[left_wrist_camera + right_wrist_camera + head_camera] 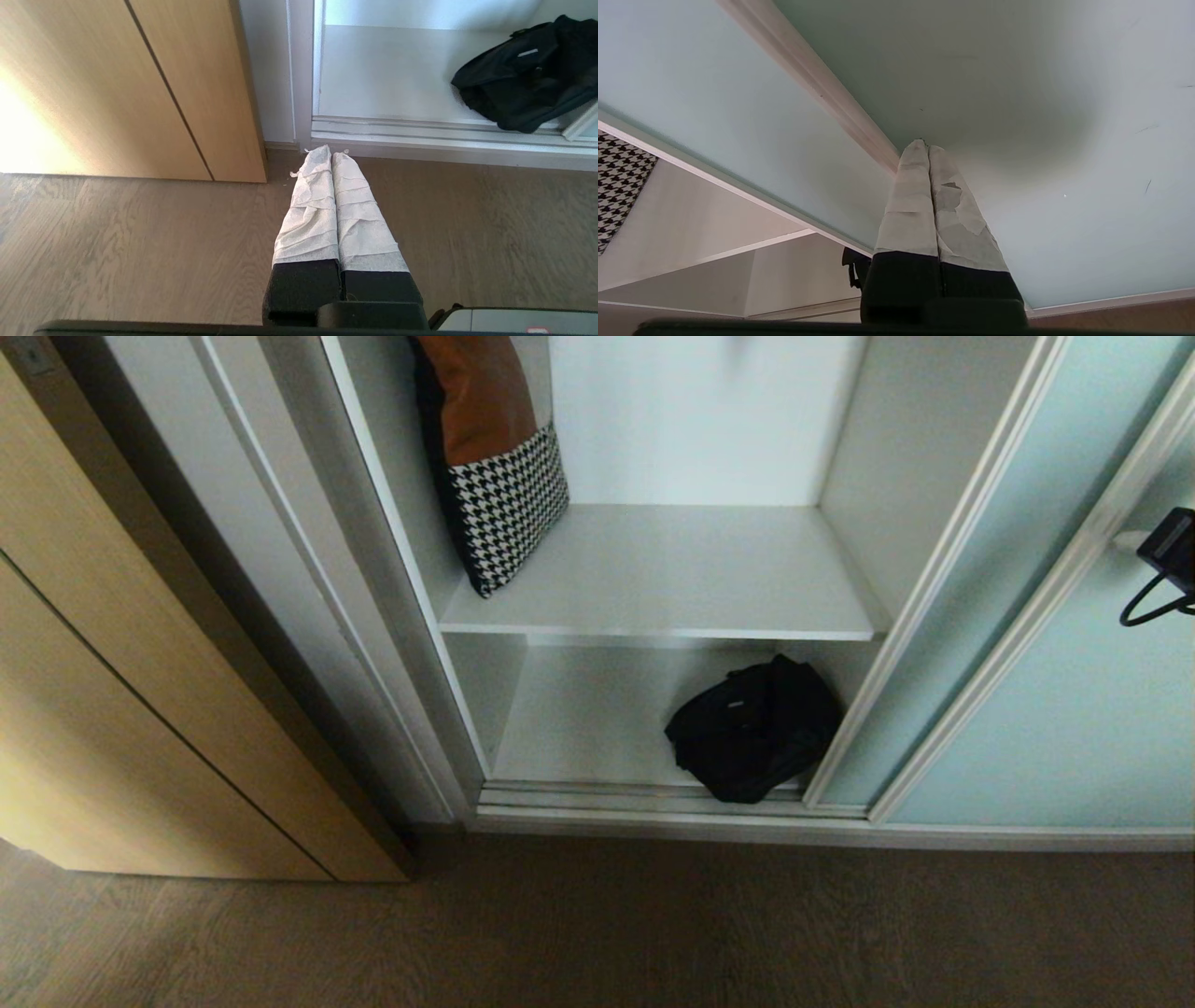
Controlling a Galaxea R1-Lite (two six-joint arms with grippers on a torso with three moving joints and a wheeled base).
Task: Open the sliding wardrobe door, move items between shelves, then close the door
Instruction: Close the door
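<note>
Pressing its closed, empty tips near the silver frame of the sliding wardrobe door, the right tool seems to be pushing it closed (left tool parked shut over the floor); next, sliding the door further left to close it.

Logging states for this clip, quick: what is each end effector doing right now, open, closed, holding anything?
Left end effector: closed, empty, above the floor.
Right end effector: closed, empty, tips at the sliding wardrobe door.
</note>
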